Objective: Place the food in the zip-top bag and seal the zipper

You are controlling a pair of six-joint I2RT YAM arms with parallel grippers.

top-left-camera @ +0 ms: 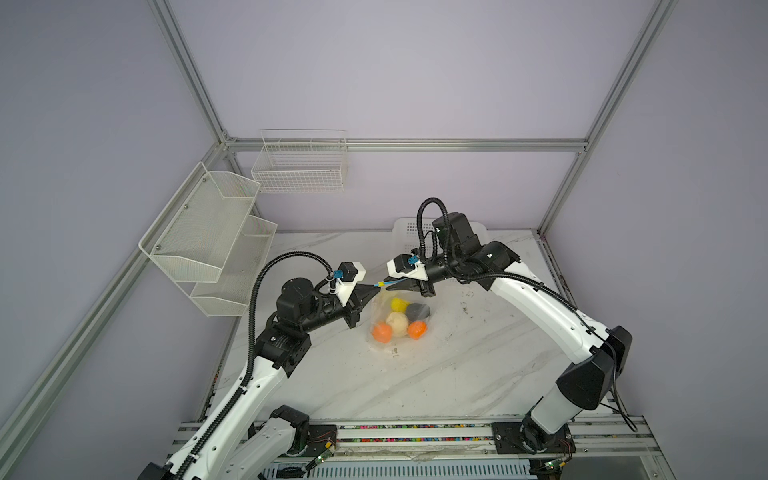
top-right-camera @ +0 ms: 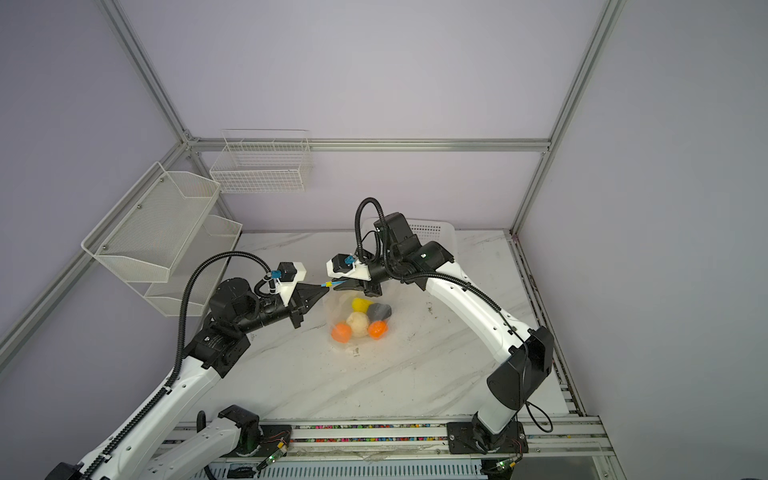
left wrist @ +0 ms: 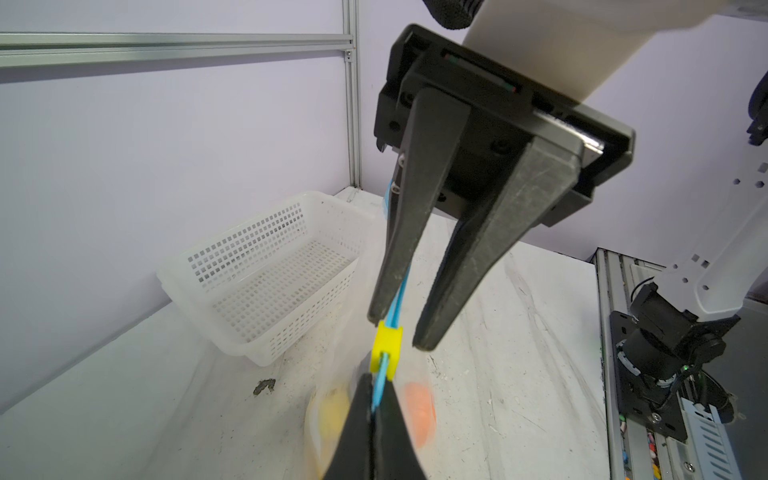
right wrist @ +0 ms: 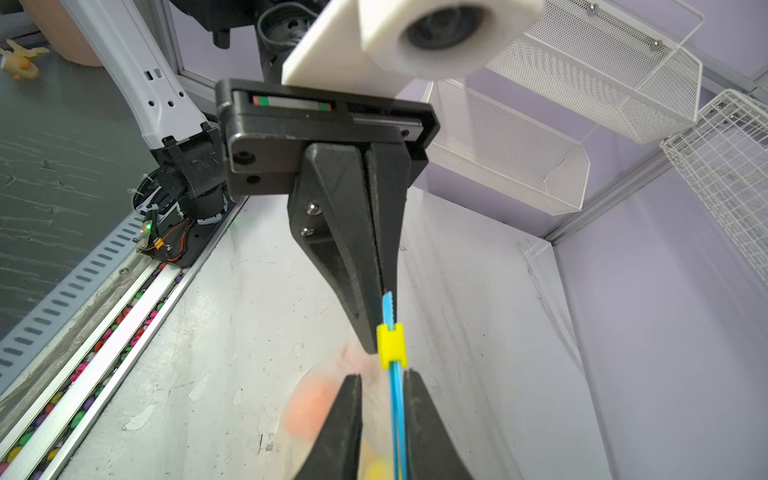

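Clenching the zipper [right wrist: 397,399], the left pincer [top-left-camera: 375,286] faces the parted right pincer [left wrist: 400,331]; one bag [top-left-camera: 375,313] holds at least five fruits [top-left-camera: 397,322].

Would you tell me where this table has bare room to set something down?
Bare marble tabletop lies between the clear plastic food bag and the front aluminium rail, and from the bag to the right arm. Crowded: over the bag, where the left claw and right claw meet, and the white perforated basket behind.
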